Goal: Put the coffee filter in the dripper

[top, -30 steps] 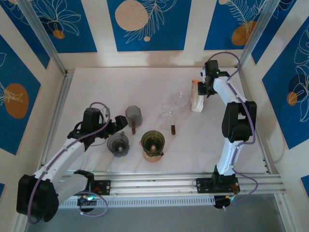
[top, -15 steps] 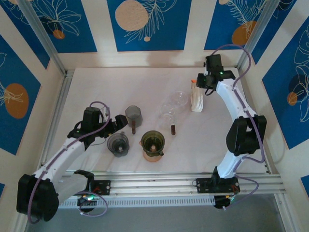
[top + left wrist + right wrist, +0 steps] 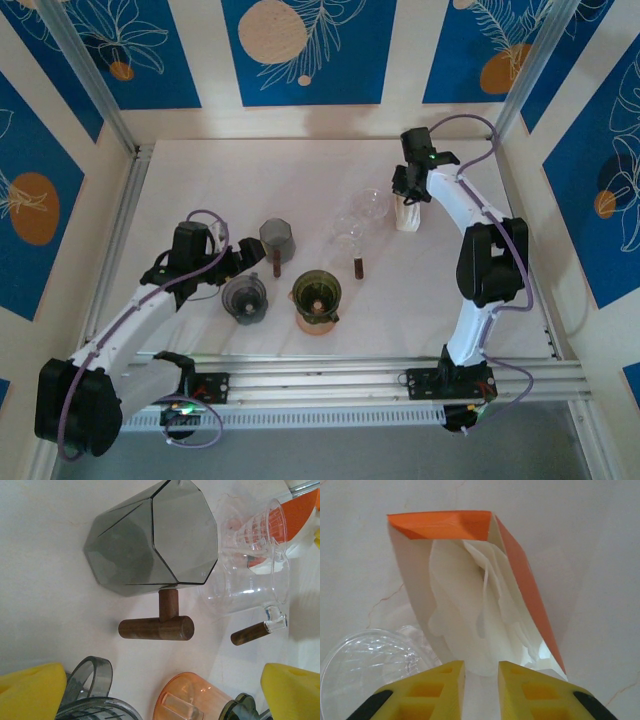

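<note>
The right pincer [image 3: 481, 672] holds its fingers narrowly apart, with the near edge of the coffee filter [image 3: 465, 610] in the slit; whether it is pinched cannot be told. The filter lies straight ahead in its orange-lined pouch [image 3: 440, 524], lengthwise away, on the right arm's side.

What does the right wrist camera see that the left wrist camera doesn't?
Right wrist camera adds: white paper filters standing inside the open orange-edged pack. Left wrist camera adds: a gray jug with a wooden handle, a see-through orange cup and a gray tub. Both: the clear glass dripper and the white table. An orange bit in the left wrist view's corner looks like that same pack.
</note>
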